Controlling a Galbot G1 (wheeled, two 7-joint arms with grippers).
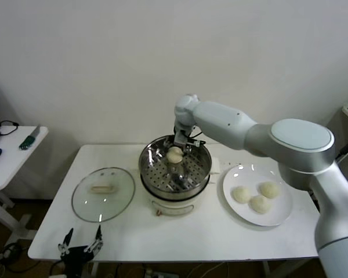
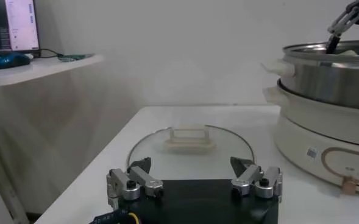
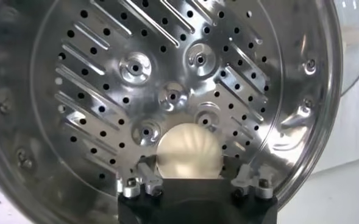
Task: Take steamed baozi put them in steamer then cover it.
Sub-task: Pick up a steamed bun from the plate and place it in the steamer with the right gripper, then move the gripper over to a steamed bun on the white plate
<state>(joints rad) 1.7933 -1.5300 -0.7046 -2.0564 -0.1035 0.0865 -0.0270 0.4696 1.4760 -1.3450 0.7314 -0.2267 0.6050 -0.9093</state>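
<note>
— Cream-white dough sat between the right gripper [image 3: 193, 178] fingers [image 3: 144, 176], didn't it?

— Yes. One bun [image 3: 188, 151] lay between the two fingers, which stood apart on either side of it. Whether they touched the dough, I could not tell. The bun was inside the steamer [image 1: 154, 172], over its holed steel floor, toward the back rim.

— And the arm behind it?

— The right arm reached in from the right side, across the table [image 1: 180, 237], and bent down over the steamer's far edge.

— Where were the other buns?

— Three of them [image 1: 257, 196] lay close together on a white plate [image 1: 282, 215], just right of the steamer.

— The lid?

— The glass lid [image 1: 103, 194] lay flat on the table to the left of the steamer, its cream handle [image 2: 191, 136] upward. It was near the pot's white base [image 2: 325, 152] but apart from it.

— The left gripper [image 2: 195, 178]?

— Low at the table's front edge, just short of the lid, fingers [image 2: 253, 175] spread wide, holding nothing.

— Anything else?

— A small white side table [image 1: 8, 153] stood off to the left with a few small things on it.
</note>
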